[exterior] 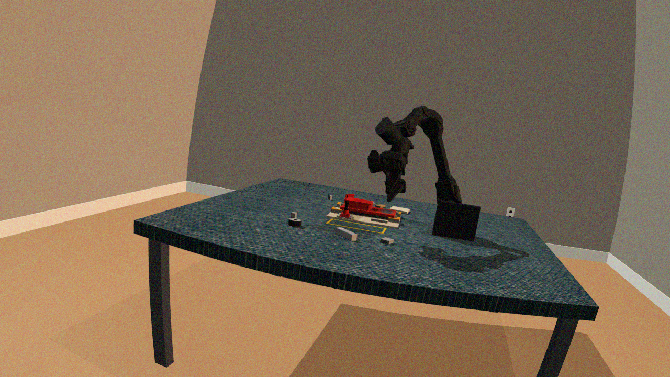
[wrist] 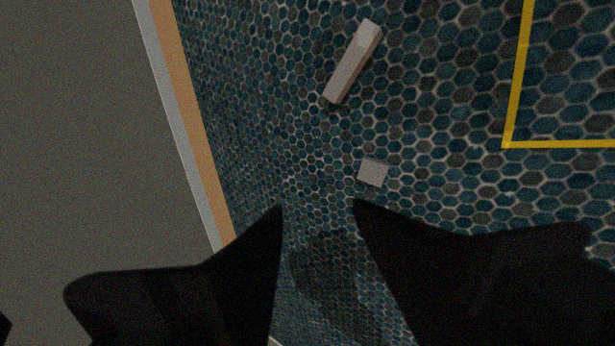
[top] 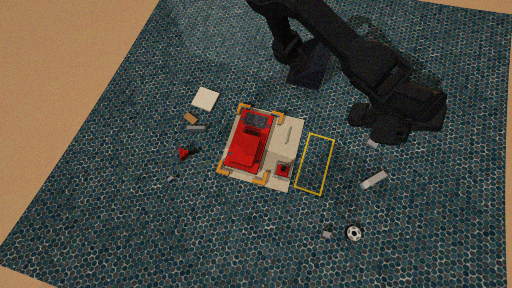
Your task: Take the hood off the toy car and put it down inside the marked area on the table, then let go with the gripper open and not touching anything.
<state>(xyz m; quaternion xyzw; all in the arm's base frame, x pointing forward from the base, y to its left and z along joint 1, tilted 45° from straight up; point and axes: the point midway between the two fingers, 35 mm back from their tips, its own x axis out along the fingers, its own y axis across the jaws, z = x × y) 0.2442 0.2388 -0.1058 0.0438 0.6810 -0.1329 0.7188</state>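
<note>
The end effector (top: 389,135) (exterior: 395,192) (wrist: 317,208) is hanging above the bench (top: 143,222) (exterior: 243,206) (wrist: 432,58), its fingers standing spread and pinching nothing. Across from it, beyond the yellow outline (top: 327,167) (exterior: 355,228) (wrist: 517,86), the red hood (top: 245,147) (exterior: 359,204) is apparently sitting on the toy car (top: 240,125) (exterior: 386,213). Reaching the hood is looking like the step in hand: it is calling for swinging over high, squaring the fingers to its long sides, descending evenly and lifting straight up. The red post piece (top: 283,170) (exterior: 349,212) is standing between hood and outline, so a low carry is risking a knock. Nearer the end effector, a small pale block (top: 372,143) (exterior: 387,241) (wrist: 373,172) and a longer one (top: 373,179) (exterior: 346,233) (wrist: 352,62) are lying outside the outline
</note>
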